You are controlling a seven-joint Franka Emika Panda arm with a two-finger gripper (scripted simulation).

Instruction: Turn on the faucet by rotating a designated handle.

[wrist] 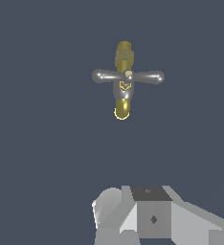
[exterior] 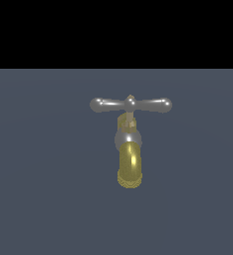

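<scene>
Brass-yellow and grey, the faucet [exterior: 129,149] sits alone near the middle of a flat slate-blue worktop [exterior: 39,199] in the exterior view, its curved spout with the ribbed tip coming toward the camera. Across its top lies the handle [exterior: 131,104], a glossy grey crossbar whose long axis runs from the exterior view's left to the exterior view's right, one bulbed arm on each side of a small central knob. No arm or claw appears in this view. The wrist view looks down on the same faucet [wrist: 123,81] from well apart: the handle [wrist: 128,76] shows as a level bar crossing the brass spout, so the spout and crossbar form a plus shape. Pale grey blocks of the claw [wrist: 152,215] fill the near edge of that picture, but its fingertips are out of sight, so I cannot tell whether it is open or closed; it holds nothing visible. Judging from this, the approach has not yet begun: the handle lies ahead of the claw, neither arm clearly nearer.
</scene>
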